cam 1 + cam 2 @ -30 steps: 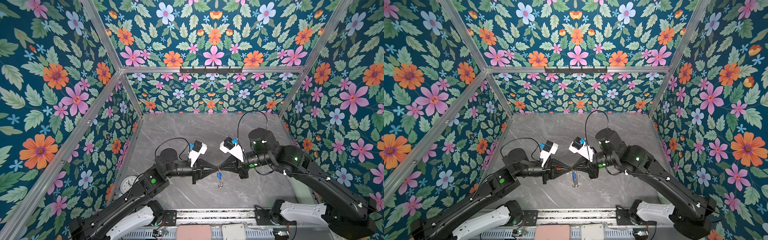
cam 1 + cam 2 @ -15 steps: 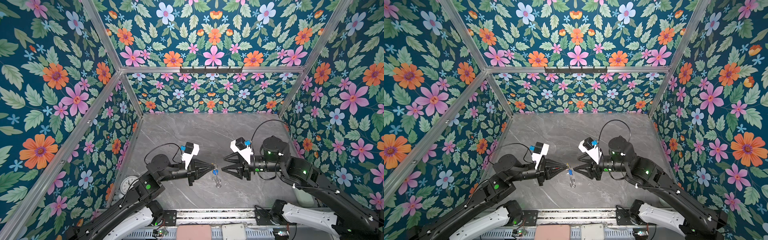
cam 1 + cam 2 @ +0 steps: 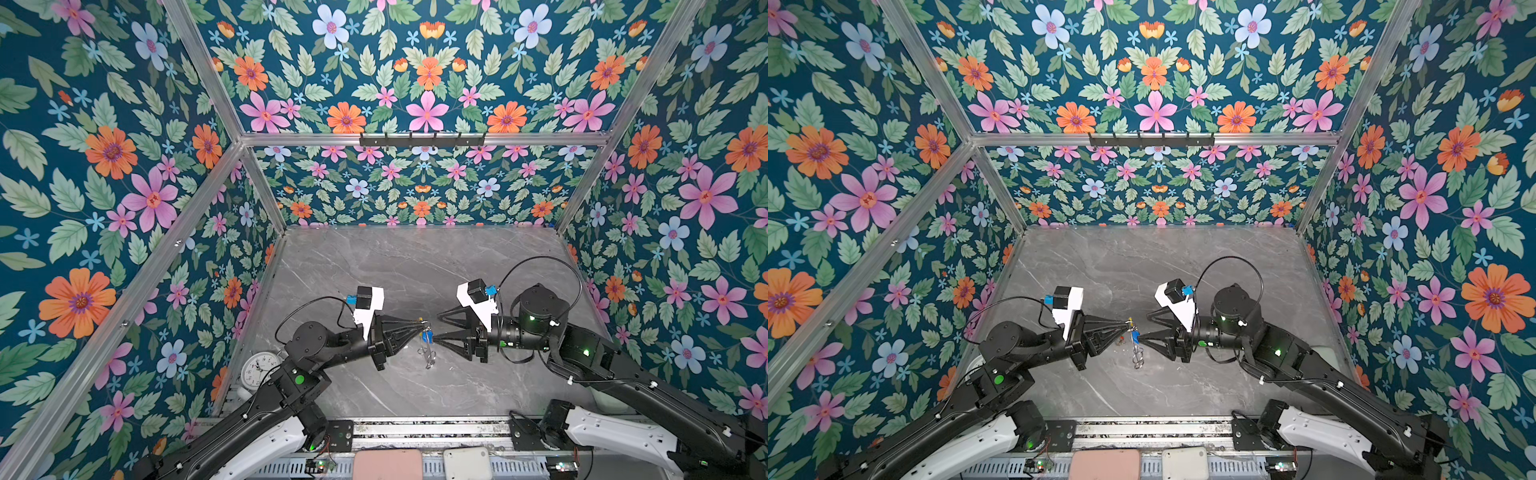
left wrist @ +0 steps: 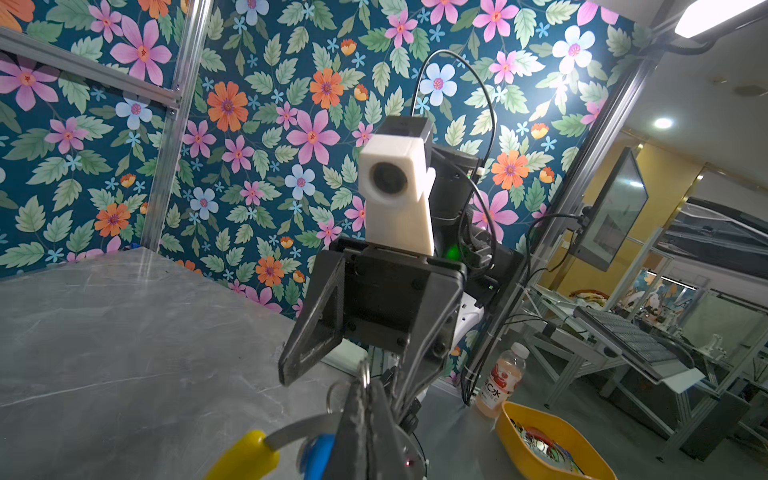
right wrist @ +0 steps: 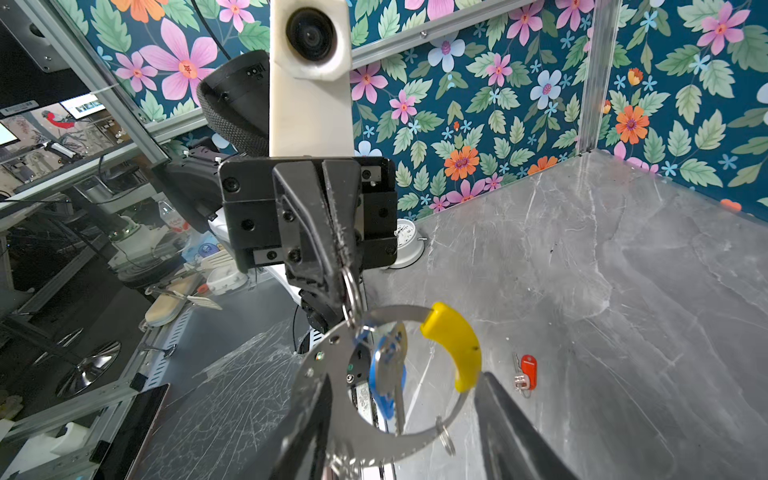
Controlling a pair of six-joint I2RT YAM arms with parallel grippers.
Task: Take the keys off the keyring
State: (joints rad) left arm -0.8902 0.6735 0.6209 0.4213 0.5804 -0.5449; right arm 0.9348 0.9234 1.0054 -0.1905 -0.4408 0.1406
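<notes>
The keyring (image 5: 332, 399), a thin grey ring with a yellow arc (image 5: 453, 345), hangs in the air above the table. My left gripper (image 5: 343, 270) is shut on a small silver loop at its rim. A blue-tagged key (image 5: 384, 374) dangles inside the ring. A red-tagged key (image 5: 528, 370) lies loose on the grey table. My right gripper (image 5: 405, 380) is open, a finger on each side of the ring. In both top views the left gripper (image 3: 419, 324) and right gripper (image 3: 436, 327) nearly meet tip to tip, with the keyring (image 3: 427, 353) hanging below.
A white alarm clock (image 3: 259, 368) stands at the table's left edge behind the left arm. Floral walls close in the back and both sides. A metal rail (image 3: 415, 432) runs along the front. Outside the cell sit a yellow bin (image 4: 515, 428) and a drink bottle (image 4: 500, 382).
A second ago both grippers were shut tip to tip at the keyring. The right gripper opened and drew back to the right, then came closer again. The left arm shifted left with the ring.
</notes>
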